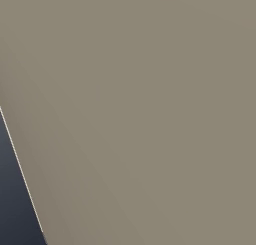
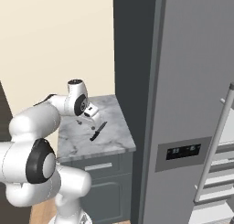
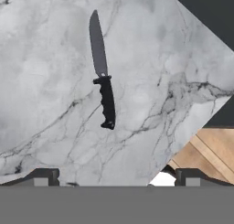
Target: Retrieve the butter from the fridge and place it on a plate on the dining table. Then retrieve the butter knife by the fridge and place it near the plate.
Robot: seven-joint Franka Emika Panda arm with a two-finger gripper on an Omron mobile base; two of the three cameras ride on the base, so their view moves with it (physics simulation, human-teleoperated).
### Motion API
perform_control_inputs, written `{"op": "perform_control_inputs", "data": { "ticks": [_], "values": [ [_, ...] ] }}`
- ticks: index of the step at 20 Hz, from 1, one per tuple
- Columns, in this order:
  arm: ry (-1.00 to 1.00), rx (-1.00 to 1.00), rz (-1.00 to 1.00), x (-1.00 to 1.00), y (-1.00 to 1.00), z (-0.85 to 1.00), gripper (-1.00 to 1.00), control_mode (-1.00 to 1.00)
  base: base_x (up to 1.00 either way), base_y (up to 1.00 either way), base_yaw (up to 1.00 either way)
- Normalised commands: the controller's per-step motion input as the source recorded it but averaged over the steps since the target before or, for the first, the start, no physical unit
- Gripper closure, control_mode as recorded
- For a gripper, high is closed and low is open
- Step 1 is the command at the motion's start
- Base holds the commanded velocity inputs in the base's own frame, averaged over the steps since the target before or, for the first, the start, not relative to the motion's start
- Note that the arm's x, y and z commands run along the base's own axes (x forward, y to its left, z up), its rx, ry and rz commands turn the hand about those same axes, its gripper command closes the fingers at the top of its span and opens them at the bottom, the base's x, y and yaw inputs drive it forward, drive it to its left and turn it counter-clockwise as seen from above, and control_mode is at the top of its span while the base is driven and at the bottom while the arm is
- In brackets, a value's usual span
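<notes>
1. Where the marble top of a small drawer cabinet [image 2: 109,145] meets the fridge [image 2: 192,81], the knife [image 2: 98,131] lies flat near the middle of the top, somewhat toward its front edge and fridge-side edge.
2. In the hand view the knife [image 3: 103,72] shows whole: a dark grey blade pointing up the picture and a black handle pointing down toward the finger tips [image 3: 43,177], with bare marble [image 3: 45,81] all round it.
3. The gripper [image 2: 88,122] hangs over the top just behind the knife and apart from it.
4. Its two finger tips stand wide apart at the bottom corners of the hand view, with nothing between them; it holds nothing.
5. Past the top's corner in the hand view, wooden floor [image 3: 210,154] shows.
6. The fridge stands just beside the cabinet, its dispenser panel [image 2: 183,152] dark, and one long bar handle [image 2: 215,145] slants at the right edge.
7. The left base view gives a plain grey-brown surface [image 1: 150,114] with a dark strip [image 1: 12,199] at its lower left corner; I cannot tell what it is.
</notes>
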Motion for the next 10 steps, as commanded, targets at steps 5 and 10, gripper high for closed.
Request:
{"op": "perform_control_inputs", "data": {
  "ticks": [5,10],
  "values": [
    [0.00,0.00,0.00,0.11,0.00,-0.37,-1.00,-1.00,0.00,0.00,0.00],
    [0.00,0.00,0.00,0.24,0.00,-0.30,-1.00,-1.00,0.00,0.00,0.00]
  ]
}}
